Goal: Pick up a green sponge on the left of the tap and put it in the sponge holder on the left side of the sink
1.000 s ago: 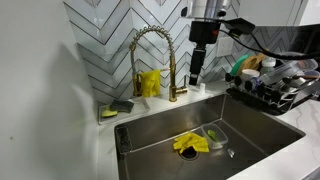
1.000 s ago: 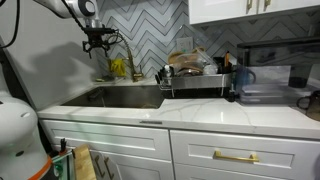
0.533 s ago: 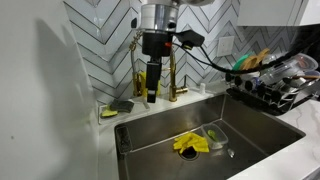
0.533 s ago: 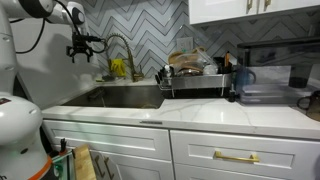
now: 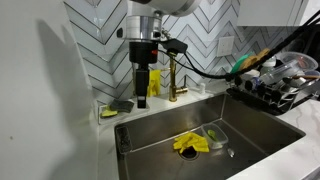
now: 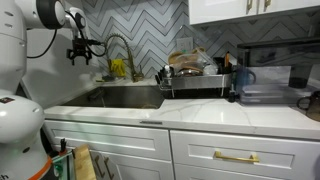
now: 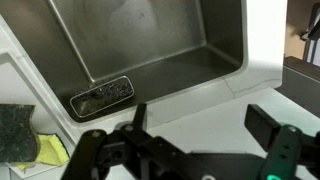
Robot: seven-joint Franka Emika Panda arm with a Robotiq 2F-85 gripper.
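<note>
The green sponge (image 5: 121,106) lies flat on the counter (image 5: 100,138), dark face up with a yellow layer under it. It is below the gripper (image 5: 141,90) and off to the side away from the tap (image 5: 173,85). In the wrist view it sits at the very edge of frame, outside the finger span.

Gripper state: the wrist view shows the fingers spread wide with nothing between them. In the exterior view they hang pointing down, well clear of the counter.

The sponge holder (image 7: 103,96) is, as I read it, the small rectangular caddy on the sink (image 5: 250,120) wall. It is below the gripper and further out over the basin than the sponge. It looks free of any sponge, though its inside is too small to read well. A yellow cloth (image 5: 190,143) lies on the basin floor, well apart from both.

Progress, my estimate:
- Approach nearly done.
- Not yet aligned over the sponge and not yet descended.
- No grasp yet.
- Lift, carry and drop into the holder all remain.

Change against earlier frames:
- A second ago the gripper was on the far side of the tap, near the dish rack.
- Half a second ago it was in front of the tap.
- It now stands nearer the sponge, at about the same height.
- Sponge and cloth have not moved.
</note>
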